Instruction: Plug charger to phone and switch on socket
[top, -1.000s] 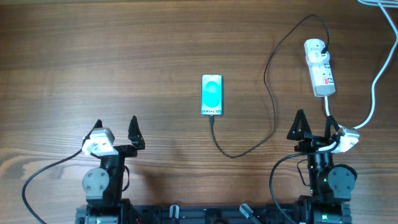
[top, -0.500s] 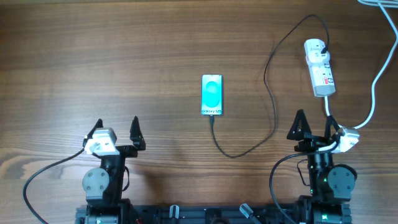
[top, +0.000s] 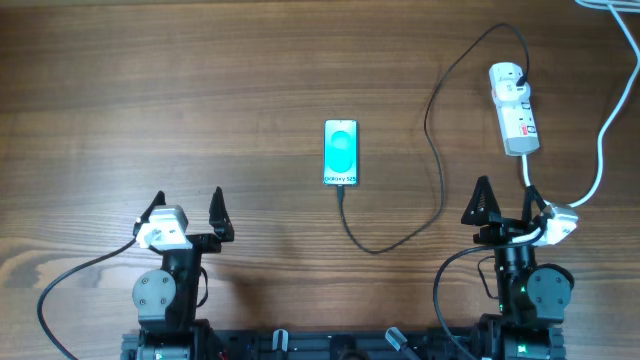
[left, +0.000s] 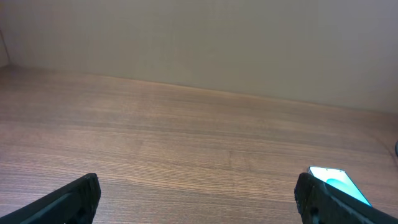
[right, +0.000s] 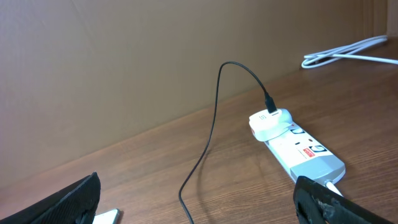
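Observation:
The phone (top: 341, 152) lies flat in the middle of the table, cyan screen up. The thin black charger cable (top: 436, 170) runs from the phone's near end, loops right and goes up to a white adapter plugged into the socket (top: 513, 110), a white power strip at the far right. The cable's plug meets the phone's bottom edge. My left gripper (top: 186, 213) is open and empty, near the front left. My right gripper (top: 508, 205) is open and empty, just in front of the strip. The right wrist view shows the strip (right: 303, 149) and cable (right: 208, 146); the left wrist view shows the phone's corner (left: 339, 182).
A thicker white lead (top: 600, 150) runs from the strip's near end, curving up the right edge of the table. A white cable (right: 348, 53) lies at the far right in the right wrist view. A plain wall stands behind the table.

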